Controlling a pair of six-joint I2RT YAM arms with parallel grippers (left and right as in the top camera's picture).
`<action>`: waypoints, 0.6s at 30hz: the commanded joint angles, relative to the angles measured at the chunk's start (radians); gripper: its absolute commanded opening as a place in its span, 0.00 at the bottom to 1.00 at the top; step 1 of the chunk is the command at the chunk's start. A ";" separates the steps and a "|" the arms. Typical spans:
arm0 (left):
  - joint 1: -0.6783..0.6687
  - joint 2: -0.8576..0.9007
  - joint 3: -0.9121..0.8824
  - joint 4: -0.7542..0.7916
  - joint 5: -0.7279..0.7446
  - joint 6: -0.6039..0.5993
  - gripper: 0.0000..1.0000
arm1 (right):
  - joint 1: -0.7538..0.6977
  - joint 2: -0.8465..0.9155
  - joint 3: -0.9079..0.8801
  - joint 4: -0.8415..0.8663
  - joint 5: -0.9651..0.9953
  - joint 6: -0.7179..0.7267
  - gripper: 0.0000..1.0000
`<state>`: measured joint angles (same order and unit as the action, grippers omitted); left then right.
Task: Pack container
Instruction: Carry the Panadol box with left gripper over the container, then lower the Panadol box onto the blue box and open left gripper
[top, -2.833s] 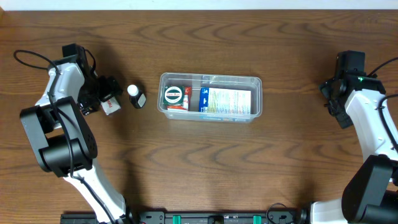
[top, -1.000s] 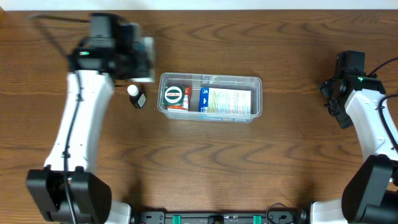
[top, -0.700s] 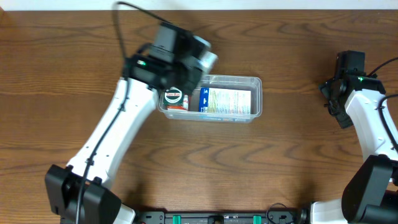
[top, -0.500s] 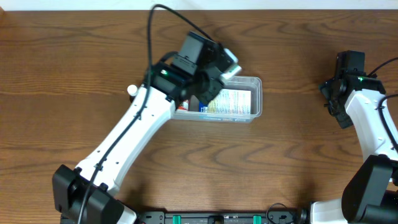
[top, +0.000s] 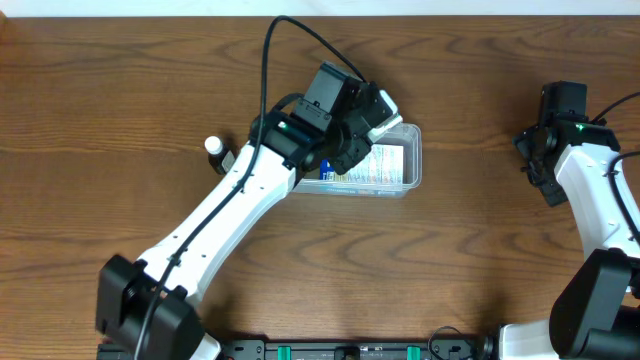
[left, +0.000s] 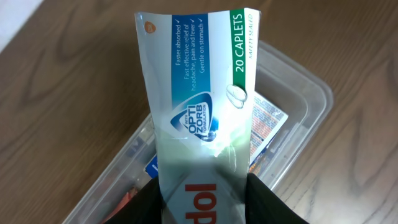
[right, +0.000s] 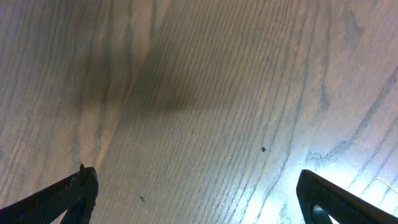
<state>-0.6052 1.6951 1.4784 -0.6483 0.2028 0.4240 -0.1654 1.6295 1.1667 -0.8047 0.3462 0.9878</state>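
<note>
The clear plastic container (top: 410, 170) sits mid-table, its left half hidden under my left arm. My left gripper (top: 372, 112) hovers over the tub's far right part, shut on a white, blue and green caplet box (top: 388, 104). In the left wrist view the caplet box (left: 199, 93) stands out from between my black fingers (left: 267, 202), tilted above the container (left: 311, 93). A printed blue and white packet (top: 378, 163) lies inside the tub. My right gripper (right: 199, 199) is open over bare wood at the table's right side, holding nothing.
A small white-capped dark bottle (top: 215, 150) stands on the table left of the container, close to my left arm. My right arm (top: 590, 190) occupies the far right edge. A red item shows in the tub's near corner (left: 127, 196).
My left arm has swung right from the table's far left, carrying the caplet box, and now holds it over the container's right part. The right arm has not moved.
</note>
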 joint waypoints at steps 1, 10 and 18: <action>-0.003 0.048 -0.009 0.003 0.000 0.055 0.38 | -0.005 0.005 0.001 -0.003 0.008 0.014 0.99; -0.003 0.132 -0.009 0.002 0.037 0.214 0.38 | -0.005 0.005 0.001 -0.002 0.008 0.014 0.99; -0.003 0.182 -0.010 0.002 0.086 0.348 0.38 | -0.005 0.005 0.001 -0.003 0.008 0.014 0.99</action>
<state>-0.6052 1.8587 1.4784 -0.6468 0.2600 0.6937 -0.1654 1.6295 1.1667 -0.8047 0.3462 0.9878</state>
